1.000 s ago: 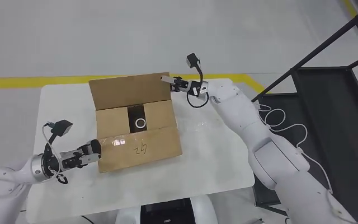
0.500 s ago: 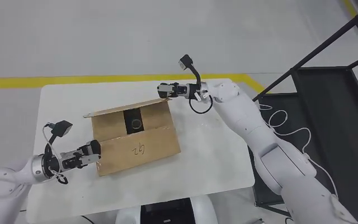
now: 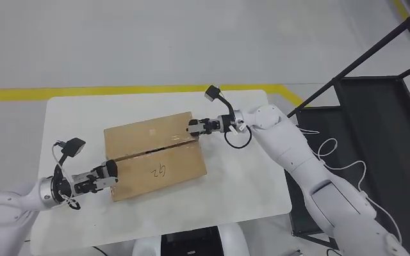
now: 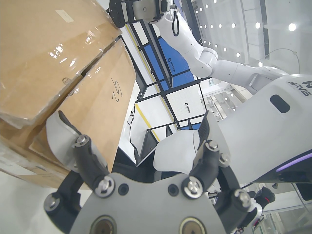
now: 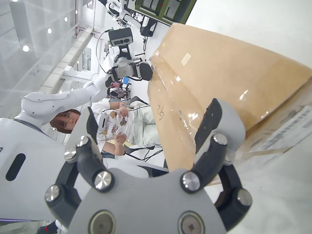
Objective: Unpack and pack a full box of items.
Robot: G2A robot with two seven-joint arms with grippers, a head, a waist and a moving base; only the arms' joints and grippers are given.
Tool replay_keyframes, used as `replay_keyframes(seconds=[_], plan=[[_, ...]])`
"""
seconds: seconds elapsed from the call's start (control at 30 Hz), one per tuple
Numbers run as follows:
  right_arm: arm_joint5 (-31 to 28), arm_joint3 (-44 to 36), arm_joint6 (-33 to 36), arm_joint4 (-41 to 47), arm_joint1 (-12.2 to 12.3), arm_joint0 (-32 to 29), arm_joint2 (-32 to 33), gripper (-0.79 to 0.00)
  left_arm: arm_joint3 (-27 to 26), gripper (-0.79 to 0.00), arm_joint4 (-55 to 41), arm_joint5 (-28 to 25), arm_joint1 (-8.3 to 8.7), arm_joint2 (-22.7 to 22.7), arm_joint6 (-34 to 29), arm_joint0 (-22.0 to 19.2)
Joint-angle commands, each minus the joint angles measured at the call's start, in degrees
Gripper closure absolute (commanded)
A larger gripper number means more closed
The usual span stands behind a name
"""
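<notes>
Brown cardboard box [image 3: 155, 152], 2 flaps down, is found mid-frame on the white table [image 3: 243, 173], long axis left-right. Right gripper [image 3: 193, 126], fingers spread and empty, is placed at its upper-right corner. Left gripper [image 3: 109, 173], likewise spread and empty, is placed at the lower-left corner.

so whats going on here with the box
The robot is at a cardboard box on the table. Both top flaps lie down, a thin gap at the seam. The right gripper, open, is at one end of the far flap; the left gripper, open, is against the box's opposite end.
</notes>
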Motion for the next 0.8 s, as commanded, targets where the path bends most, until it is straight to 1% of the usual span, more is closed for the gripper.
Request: replay_keyframes(seconds=[0.0,0.17,0.3,0.4,0.6,0.77], plan=[[1.1,0.2,-1.1,0.6,0.1,-0.8,0.5,-0.785,0.3,-0.785,-0.5,-0.2,-0.01,0.3,0.2,-0.5],[2.1,-0.4,-1.4,2.1,0.3,-2.0,1.6,-0.785,1.4,-0.785,-1.2,-0.9,-0.08,0.4,0.9,-2.1],[3.0,-1.4,-1.0,2.1,0.6,-2.5,2.3,-0.785,3.5,-0.785,-1.8,-1.8,-0.4,0.6,2.4,-3.6],[3.7,-2.0,-1.1,1.6,0.6,-2.8,2.4,-0.785,4.4,-0.785,-2.4,-1.0,-0.78,1.9,2.8,-4.8],[4.1,-2.8,-1.2,1.6,0.7,-3.3,2.9,-0.785,6.8,-0.785,1.3,-1.0,-1.58,4.7,4.0,-7.4],[3.6,-4.1,-0.8,2.7,1.2,-4.0,4.7,-0.785,8.1,-0.785,4.4,-1.1,-1.96,5.6,5.1,-8.4]])
